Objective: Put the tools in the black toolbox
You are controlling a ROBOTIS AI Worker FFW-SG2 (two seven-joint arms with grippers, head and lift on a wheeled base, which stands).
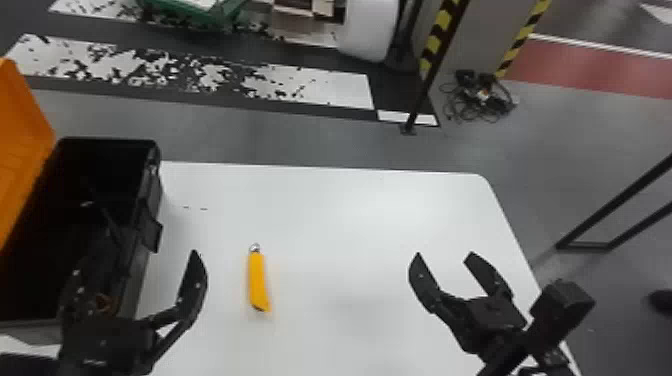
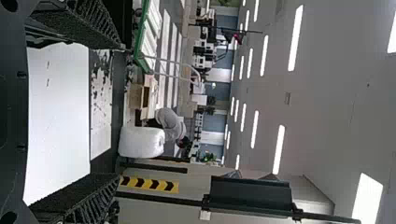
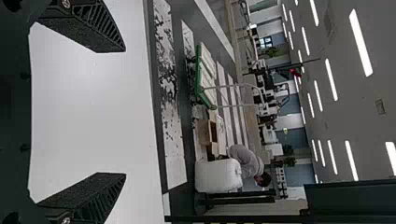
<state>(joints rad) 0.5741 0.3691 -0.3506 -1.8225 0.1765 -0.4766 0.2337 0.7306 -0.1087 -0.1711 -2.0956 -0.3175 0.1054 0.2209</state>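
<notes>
**Yellow Implement Lies on White Counter Beside Open Toolbox**

A yellow implement (image 1: 257, 282) lies flat on a white counter (image 1: 340, 215), between a robot's two spread tools, touching neither and nearer the left one. Its metal ring (image 1: 254, 247) points toward the counter's far edge.

The left tool (image 1: 135, 265) is wide apart, one finger in front of the black toolbox (image 1: 156, 187) and the other between the box and the yellow implement. The right tool (image 1: 444, 255) is also spread, holding nothing, over the right part of the counter, well apart from the implement. Both wrist views show a gap between the fingers, with white counter seen through it.

The toolbox stands at the counter's left side, its orange lid (image 1: 20, 140) raised on the outer side. Slim, dark shapes inside are too dim to identify. On the floor beyond are a green cart (image 1: 200, 15), a striped post (image 1: 440, 30) and a tangle of cables (image 1: 480, 97).
</notes>
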